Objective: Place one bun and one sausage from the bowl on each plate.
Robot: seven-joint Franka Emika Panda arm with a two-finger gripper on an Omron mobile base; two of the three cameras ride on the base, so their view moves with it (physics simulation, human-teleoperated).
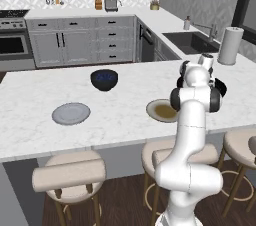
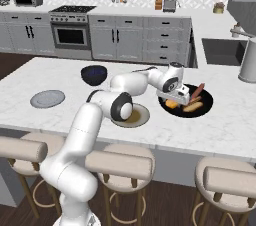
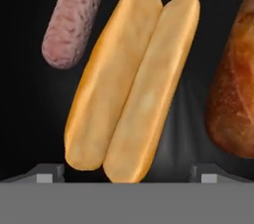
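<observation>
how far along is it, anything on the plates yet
Nothing is plated yet: the grey plate and the olive-brown plate both look bare. In hand: the gripper is down in the black bowl, open, with a bun lying between its fingertips but not yet gripped. Still left: lifting that bun to a plate, then the other bun and both sausages, one sausage lying beside the bun.

island counter [image 1: 125, 115] | grey plate [image 1: 71, 113]; olive-centred plate [image 1: 161, 110]; blue bowl [image 1: 104, 79]; black bowl [image 2: 204, 104]; paper towel roll [image 1: 230, 45]
</observation>
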